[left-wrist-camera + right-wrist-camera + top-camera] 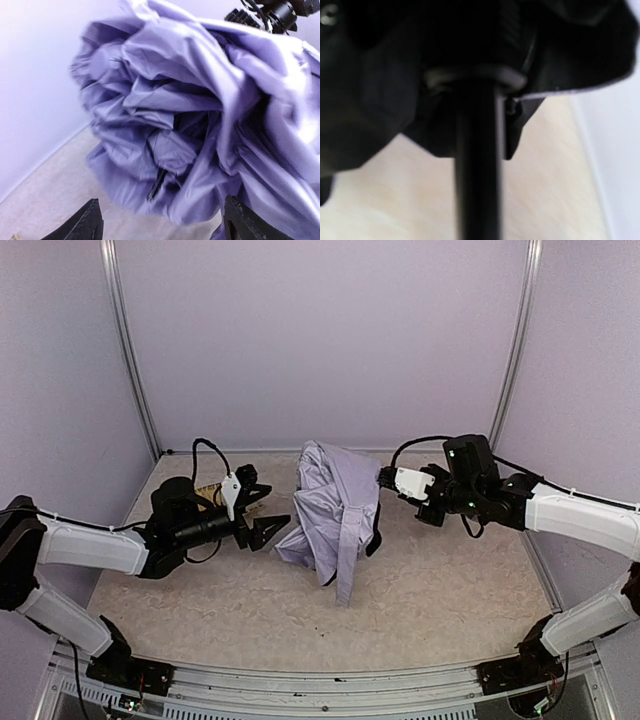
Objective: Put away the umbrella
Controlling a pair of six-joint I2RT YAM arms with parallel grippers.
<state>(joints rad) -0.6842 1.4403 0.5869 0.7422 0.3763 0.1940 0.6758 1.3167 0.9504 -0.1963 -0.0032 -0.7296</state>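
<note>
Umbrella (335,505) fabric fills the middle of the scene: a pale lavender-grey canopy, collapsed and loosely bunched, not rolled or tied. From above it reads as a crumpled mound over the middle of the counter (450,590), slightly toward the far side. A long flap of the same cloth (347,560) hangs toward the near edge. Dark folds show under its right side. Whether the lowest cloth touches the counter cannot be told.

The left wrist view shows the umbrella (200,115) close up. Glossy, creased folds wrap round a dark hollow in the centre, and a thin black rib shows low among the folds. The picture is slightly blurred.

The left tool (275,508) sits just left of the canopy, pointing right at it. Its jaws are spread wide and hold nothing. In its own camera the left tool (160,225) shows two black fingertips at the bottom corners, with the fabric beyond them and untouched.

The right tool (385,478) meets the umbrella's right side, up at the height of its top. It is closed tight on the umbrella. Its own camera is dark and blurred. A thick black shaft (475,175) runs up the centre into a ring-shaped collar, with black cloth bunched above and pale counter behind. The fingers cannot be made out there.
</note>
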